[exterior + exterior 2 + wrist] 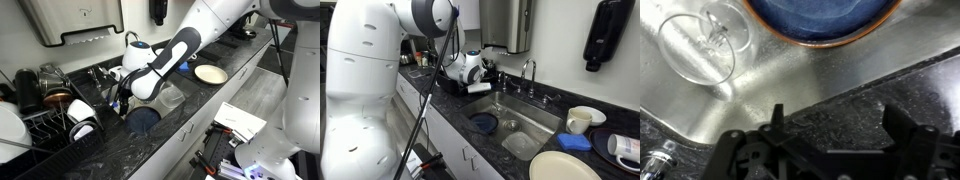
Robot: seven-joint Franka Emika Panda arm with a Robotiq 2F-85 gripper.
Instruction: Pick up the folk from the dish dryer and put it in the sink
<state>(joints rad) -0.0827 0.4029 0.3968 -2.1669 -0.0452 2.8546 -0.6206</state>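
Counter [200, 105] dark, perhaps granite; blue bowl [484, 123] in sink [516, 117].

One sink [515, 118], bowl [484, 123], perhaps two mugs [583, 120].

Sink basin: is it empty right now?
No, the wrist view shows a blue dish and a clear glass lying in the sink.
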